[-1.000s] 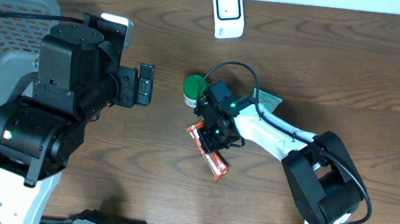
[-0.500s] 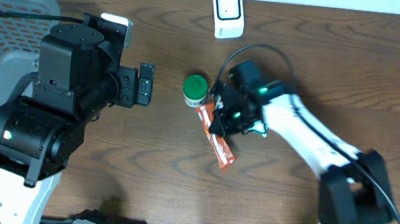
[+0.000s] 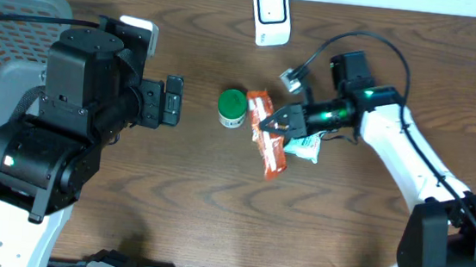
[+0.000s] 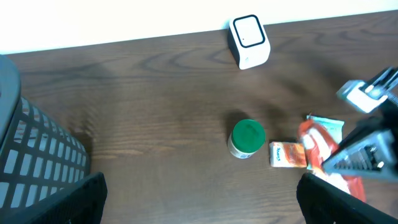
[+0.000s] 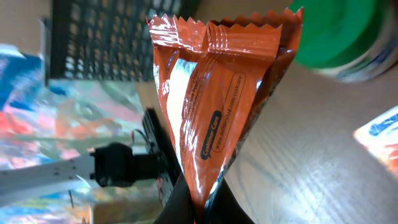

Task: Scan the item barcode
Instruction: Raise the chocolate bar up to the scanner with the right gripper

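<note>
closed green-lidded jar, gripped orange packet

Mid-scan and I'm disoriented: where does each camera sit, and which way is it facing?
Overhead: fixed above the table, looking straight down; both arms show, left gripper open, right gripper shut on the orange packet.
Left wrist: on the left arm, looking obliquely across the table at the scanner and green-lidded tub; its own fingers fill the bottom corners.
Right wrist: close behind the held packet, facing the tub; its fingers are dark at the bottom edge.
Shared: all three show packet and tub.
</note>
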